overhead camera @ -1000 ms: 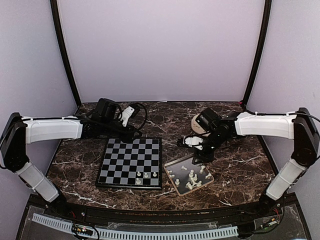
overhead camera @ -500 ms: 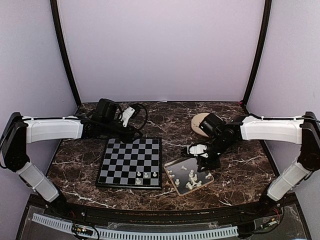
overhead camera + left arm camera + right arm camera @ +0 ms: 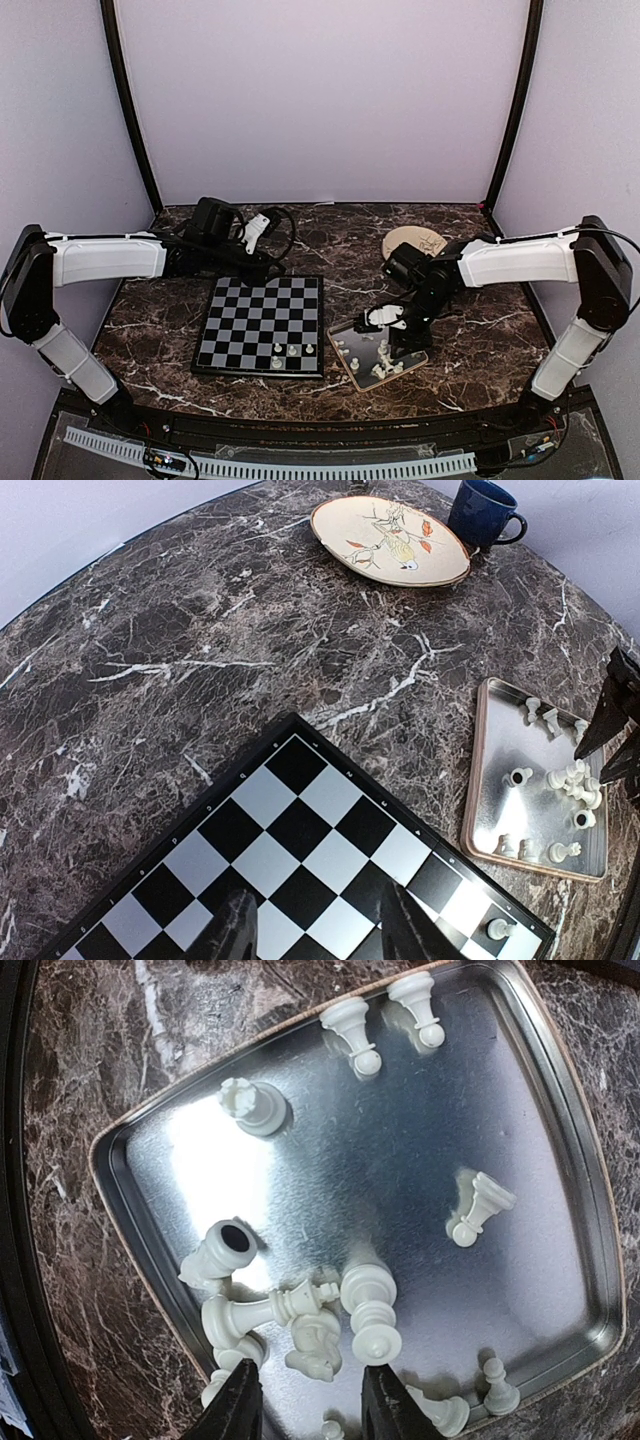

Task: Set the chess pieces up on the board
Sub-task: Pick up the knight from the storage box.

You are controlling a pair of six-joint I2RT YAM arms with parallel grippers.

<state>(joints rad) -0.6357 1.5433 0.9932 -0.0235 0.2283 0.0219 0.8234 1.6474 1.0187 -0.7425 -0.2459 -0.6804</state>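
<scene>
The board (image 3: 262, 325) lies left of centre, with four white chess pieces (image 3: 292, 352) standing on its two nearest rows; one of them shows in the left wrist view (image 3: 496, 930). Several more cream pieces (image 3: 370, 1310) lie and stand in a metal tray (image 3: 362, 378) right of the board. My right gripper (image 3: 395, 333) hangs low over the tray, open, with a fallen knight (image 3: 322, 1345) between its fingers (image 3: 240, 1400). My left gripper (image 3: 262, 268) hovers over the board's far edge, open and empty, with its fingers (image 3: 405, 930) above the squares (image 3: 300, 850).
A round beige plate (image 3: 415, 240) lies behind the tray; it also shows in the left wrist view (image 3: 390, 540), beside a dark blue mug (image 3: 482, 512). The tray's rim (image 3: 105, 1160) stands slightly raised. The dark marble table (image 3: 160, 320) surrounds the board.
My right gripper has moved from behind the tray, near the plate, forward and down over the tray's pieces. The left arm and the board's pieces have not moved.
</scene>
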